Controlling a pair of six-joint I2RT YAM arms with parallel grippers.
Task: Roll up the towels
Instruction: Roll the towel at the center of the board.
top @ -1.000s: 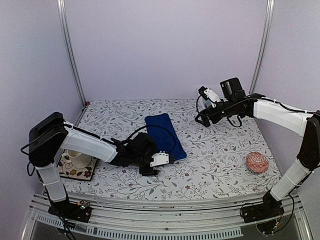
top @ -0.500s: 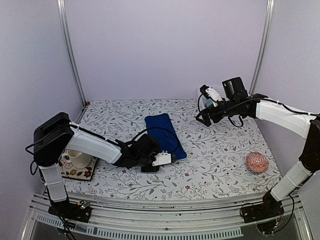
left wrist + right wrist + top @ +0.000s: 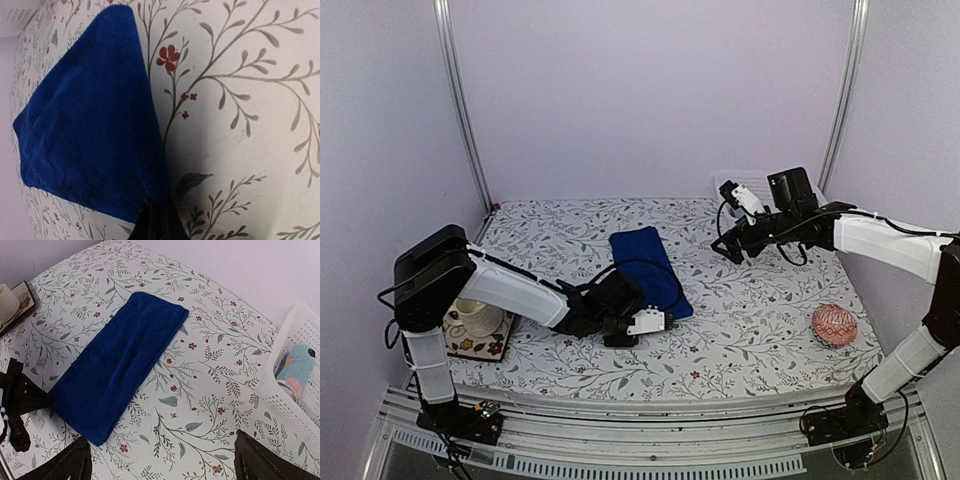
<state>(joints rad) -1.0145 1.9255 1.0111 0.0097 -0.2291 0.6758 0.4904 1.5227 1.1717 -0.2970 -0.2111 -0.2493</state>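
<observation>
The royal-blue towel (image 3: 645,262) lies flat and lengthwise on the flowered table (image 3: 760,300). My left gripper (image 3: 665,318) sits low at its near left corner. In the left wrist view the dark fingers (image 3: 157,220) are closed together on the corner of the blue towel (image 3: 90,135). My right gripper (image 3: 725,240) hangs above the table at the back right, open, with nothing between its fingers. Its wrist view looks down on the blue towel (image 3: 120,360). The light-blue towel (image 3: 295,367) lies rolled in a white basket (image 3: 287,400).
A pink-red patterned ball (image 3: 834,325) rests near the table's right edge. A cup on a coaster (image 3: 475,318) stands at the left edge, beside the left arm. The white basket (image 3: 745,180) is at the back right, behind the right arm.
My left gripper has closed on the blue towel's near corner. The right arm has drifted slightly to the right, still open.
</observation>
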